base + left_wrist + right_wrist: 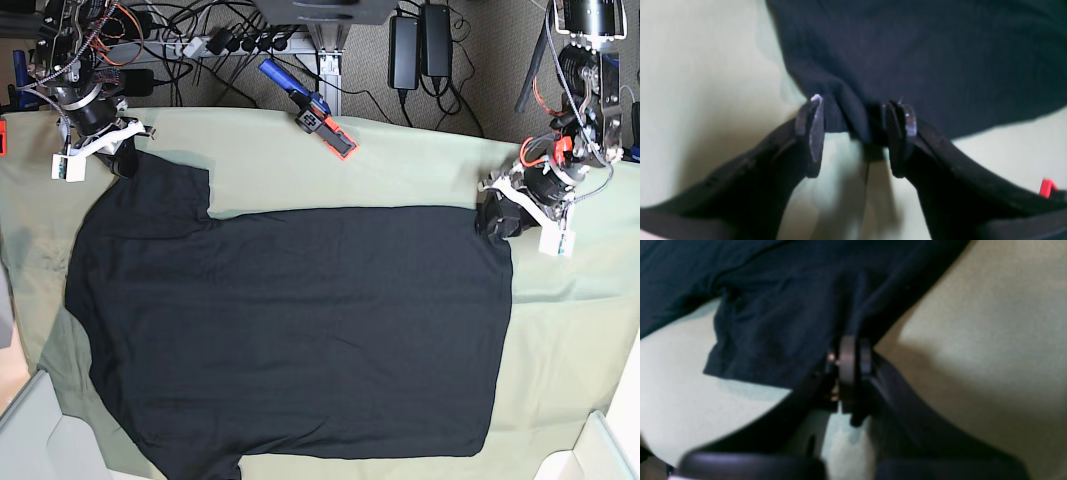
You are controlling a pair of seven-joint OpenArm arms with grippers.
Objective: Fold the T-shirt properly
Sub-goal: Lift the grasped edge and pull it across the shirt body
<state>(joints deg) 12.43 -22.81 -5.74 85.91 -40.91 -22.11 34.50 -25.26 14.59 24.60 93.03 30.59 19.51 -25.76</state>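
Observation:
The black T-shirt (300, 320) lies spread flat on the pale green cloth (420, 165), sleeves to the left and hem to the right in the base view. My left gripper (857, 133) stands open at the hem's far corner (497, 218). A bunched fold of the T-shirt (923, 50) sits between its pads (815, 133). My right gripper (855, 366) is shut on the edge of the T-shirt (780, 306) at the far sleeve (122, 158), with the sleeve hanging to its left.
A blue and red tool (312, 105) lies on the cloth at the back middle. Cables and power adapters (420, 40) crowd the area behind the table. White bins (600, 450) stand at the front corners.

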